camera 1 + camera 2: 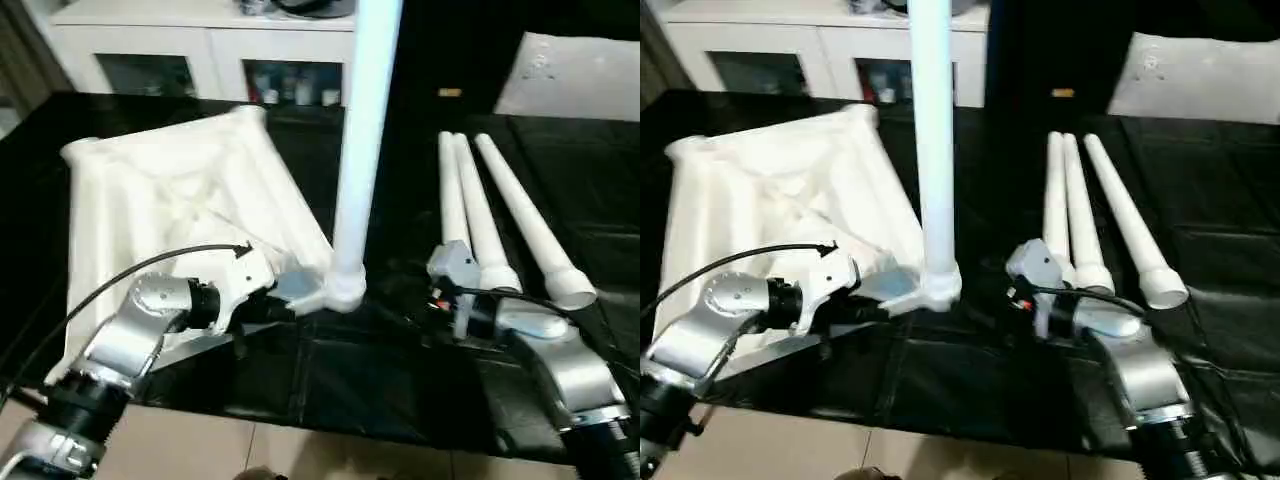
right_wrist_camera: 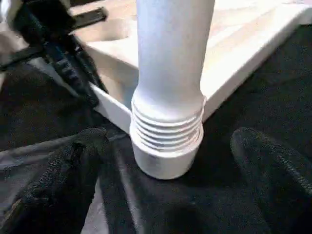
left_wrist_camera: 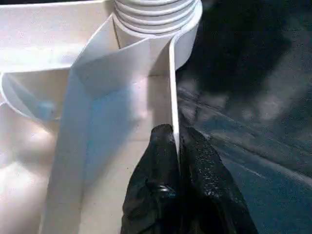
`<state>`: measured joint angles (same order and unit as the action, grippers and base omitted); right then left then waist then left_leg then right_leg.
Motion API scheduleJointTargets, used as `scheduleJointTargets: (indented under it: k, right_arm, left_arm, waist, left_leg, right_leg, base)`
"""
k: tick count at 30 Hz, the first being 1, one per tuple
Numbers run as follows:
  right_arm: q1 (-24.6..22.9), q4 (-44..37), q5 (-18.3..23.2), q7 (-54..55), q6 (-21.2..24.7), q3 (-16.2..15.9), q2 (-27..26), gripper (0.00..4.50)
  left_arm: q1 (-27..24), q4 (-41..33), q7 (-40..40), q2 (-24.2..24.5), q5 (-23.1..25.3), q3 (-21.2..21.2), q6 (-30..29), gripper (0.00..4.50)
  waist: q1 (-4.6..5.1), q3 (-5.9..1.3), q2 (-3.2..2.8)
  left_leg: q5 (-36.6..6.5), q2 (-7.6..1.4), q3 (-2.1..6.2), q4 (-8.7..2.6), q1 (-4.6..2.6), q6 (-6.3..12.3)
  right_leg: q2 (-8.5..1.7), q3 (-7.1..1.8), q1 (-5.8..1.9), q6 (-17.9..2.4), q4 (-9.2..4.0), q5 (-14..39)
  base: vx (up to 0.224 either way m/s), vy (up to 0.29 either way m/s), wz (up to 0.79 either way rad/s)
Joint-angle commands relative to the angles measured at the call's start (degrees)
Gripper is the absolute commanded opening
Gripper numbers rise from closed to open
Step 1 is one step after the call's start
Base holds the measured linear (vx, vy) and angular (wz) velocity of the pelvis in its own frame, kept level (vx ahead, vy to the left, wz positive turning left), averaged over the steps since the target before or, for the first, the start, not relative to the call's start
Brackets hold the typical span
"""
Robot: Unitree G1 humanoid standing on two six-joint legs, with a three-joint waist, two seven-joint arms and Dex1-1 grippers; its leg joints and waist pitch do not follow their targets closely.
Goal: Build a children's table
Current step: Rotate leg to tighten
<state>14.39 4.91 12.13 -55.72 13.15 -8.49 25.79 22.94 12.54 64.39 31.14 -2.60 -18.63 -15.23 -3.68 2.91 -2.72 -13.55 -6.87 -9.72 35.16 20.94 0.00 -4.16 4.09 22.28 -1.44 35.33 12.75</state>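
One tabletop sits centre-left, underside up, one leg standing in its corner socket. Three spare legs lie right. Left gripper pinches the tabletop's rim; right gripper is spread wide.

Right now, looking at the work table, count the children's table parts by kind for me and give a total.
Tabletop: 1, underside up, pinched at its rim by the left gripper.
Leg standing in a corner socket: 1, in front of the open right gripper.
Loose legs lying on the black cover: 3.
Total: 5 parts.
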Motion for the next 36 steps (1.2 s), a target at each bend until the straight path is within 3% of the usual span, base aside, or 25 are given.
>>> scheduleJointTargets:
  k: [1,8,10,14,19,25,36]
  right_arm:
    - [1.39,0.45,0.13,-1.75,-0.09,-0.73,0.55,4.48]
    - [5.03,4.75,-0.3,-6.75,-0.71,-3.35,0.76,4.48]
    - [5.49,5.36,0.12,-7.99,-0.36,-3.91,0.59,4.14]
    - [6.9,8.13,-0.26,-9.88,-1.06,-5.67,0.11,4.0]
    - [7.67,9.76,-0.38,-11.04,-1.18,-5.87,-0.14,3.47]
    - [8.28,11.1,0.34,-12.51,-0.76,-6.1,-0.43,2.9]
    - [5.56,10.53,2.53,-13.58,2.15,-5.88,-1.98,2.77]
  left_arm:
    - [0.35,-0.01,4.04,0.07,0.26,-3.89,1.28,0.0]
    - [1.42,0.62,8.38,0.39,0.71,-6.0,4.19,0.0]
    - [1.55,0.76,8.59,0.19,0.8,-6.15,4.38,0.0]
    - [2.07,1.79,8.73,-0.53,1.39,-6.3,5.24,0.0]
    - [2.32,2.24,8.98,-0.5,1.47,-6.49,5.72,0.0]
    - [2.56,2.68,9.37,-0.47,1.53,-6.55,6.1,0.0]
    - [2.15,3.48,8.46,-1.13,0.3,-5.17,4.65,0.0]
  waist:
    - [0.1,-3.23,0.01]
    - [-0.62,-3.56,0.18]
    - [-0.94,-3.58,0.04]
    - [-1.09,-3.39,0.04]
    - [-1.12,-3.47,0.12]
    - [-1.24,-3.58,0.17]
    - [-1.31,-3.56,-0.1]
  left_leg:
    - [-1.17,-6.79,2.51,-4.1,-0.65,7.59]
    - [-0.2,-6.76,2.46,-3.79,-0.56,7.13]
    - [0.31,-6.77,2.49,-3.67,-0.48,7.39]
    - [-2.6,-6.8,2.44,-3.81,-0.48,6.07]
    - [-3.39,-6.79,2.53,-3.93,-0.45,4.71]
    - [-1.94,-6.77,2.49,-3.74,-0.33,5.58]
    - [-2.98,-6.85,2.51,-3.83,-0.38,5.15]
  right_leg:
    - [-5.97,-3.79,-2.88,-17.2,-3.08,-2.43]
    - [-6.11,-3.73,-3.08,-17.67,-2.62,-4.57]
    - [-6.06,-3.66,-3.01,-17.61,-2.45,-5.12]
    - [-6.12,-3.68,-2.98,-17.58,-2.86,-1.69]
    - [-6.13,-3.76,-3.09,-17.26,-2.79,-1.05]
    - [-6.16,-3.69,-3.13,-17.29,-2.62,-2.26]
    - [-6.12,-3.67,-3.1,-17.32,-2.74,-1.51]
  base:
    - [0.0,0.0,0.0]
    - [0.0,0.0,0.0]
    - [0.0,0.0,0.0]
    - [0.0,0.0,0.0]
    - [0.0,0.0,0.0]
    - [0.0,0.0,0.0]
    - [0.0,0.0,0.0]
